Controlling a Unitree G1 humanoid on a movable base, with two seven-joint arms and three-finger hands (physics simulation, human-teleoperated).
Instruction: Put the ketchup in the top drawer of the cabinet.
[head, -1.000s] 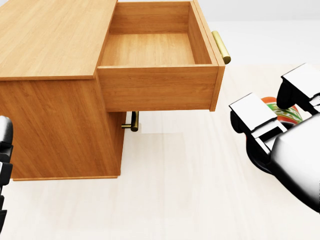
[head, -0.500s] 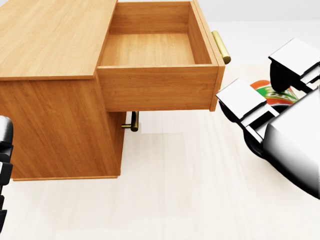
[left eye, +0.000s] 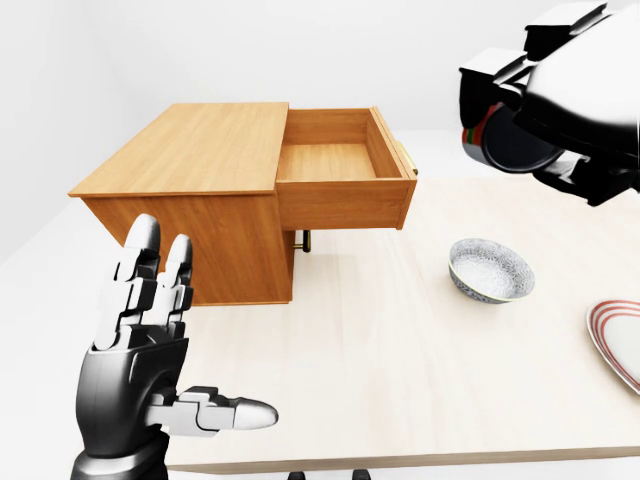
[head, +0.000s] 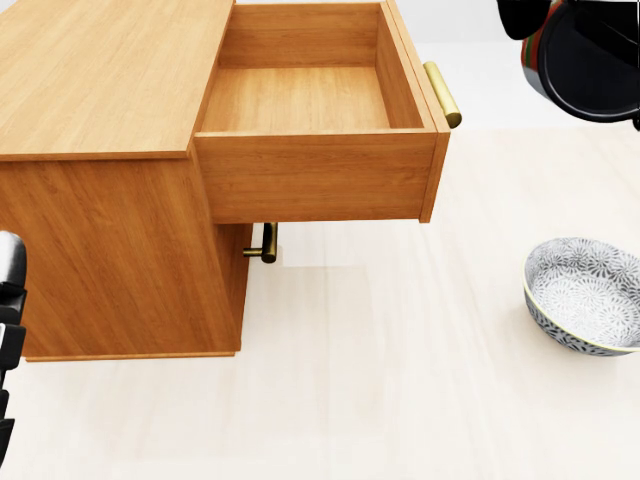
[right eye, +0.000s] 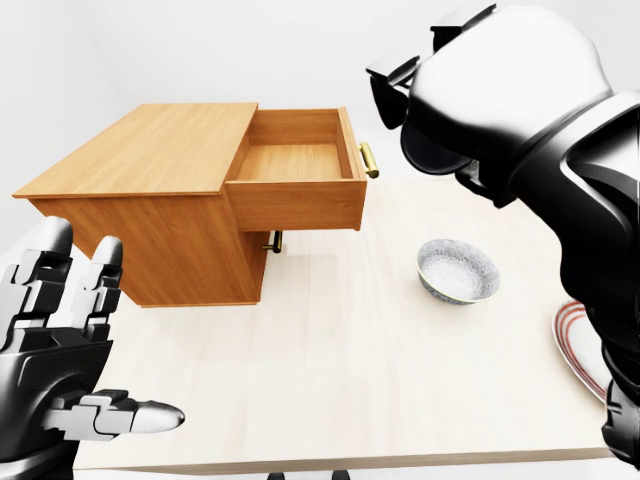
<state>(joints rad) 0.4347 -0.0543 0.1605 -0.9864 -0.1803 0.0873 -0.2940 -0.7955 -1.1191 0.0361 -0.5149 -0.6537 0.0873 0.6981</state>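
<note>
The wooden cabinet (left eye: 190, 150) stands at the table's upper left, its top drawer (left eye: 335, 160) pulled out and holding nothing. My right hand (left eye: 510, 90) hangs high at the upper right, to the right of and above the drawer, shut on the ketchup bottle (left eye: 469, 137). Only a red and green sliver of the bottle shows beside a dark round end (head: 590, 60). At the lower left my left hand (left eye: 150, 340) is open, fingers spread, holding nothing.
A patterned bowl (head: 585, 295) sits on the table (left eye: 380, 370) to the right of the cabinet. A red-rimmed plate (left eye: 615, 340) lies at the right edge. A brass handle (head: 442, 93) sticks out from the drawer's face, and a lower handle (head: 265, 243) shows beneath it.
My right hand has risen with the ketchup from the head view's right middle to its top right corner, uncovering the bowl. The left hand has not moved.
</note>
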